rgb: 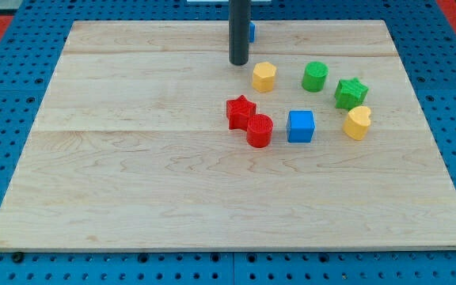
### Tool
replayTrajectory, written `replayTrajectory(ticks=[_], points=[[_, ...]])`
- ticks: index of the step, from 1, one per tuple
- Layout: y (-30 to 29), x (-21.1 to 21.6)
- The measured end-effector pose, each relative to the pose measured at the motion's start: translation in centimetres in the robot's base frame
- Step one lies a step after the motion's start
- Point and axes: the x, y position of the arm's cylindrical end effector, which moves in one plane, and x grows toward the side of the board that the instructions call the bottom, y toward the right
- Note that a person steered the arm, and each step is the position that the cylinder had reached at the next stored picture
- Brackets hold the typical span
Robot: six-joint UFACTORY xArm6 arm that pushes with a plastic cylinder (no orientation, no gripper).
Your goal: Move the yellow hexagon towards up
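My tip, jawless, mostly hides a blue block at the far edge of the wooden board. The yellow hexagon block sits just right of it. Two red, two green, two yellow blocks.

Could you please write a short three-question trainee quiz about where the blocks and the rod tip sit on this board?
1. True or false: my tip touches the yellow hexagon.
2. Which block touches the red star? A) blue cube B) red cylinder C) green cylinder
3. Fill in: the yellow heart lies just below the green ____.

Key: 1 false, my tip stands apart, up and to the view's left of it; 2 B; 3 star.
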Motion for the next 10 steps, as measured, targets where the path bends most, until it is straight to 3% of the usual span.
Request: replayTrajectory(ticks=[2,5,7,9,10], points=[[1.2,5.8],[4.8,0.5],[6.7,1.6],[6.9,-0.9],[7.0,-0.2]])
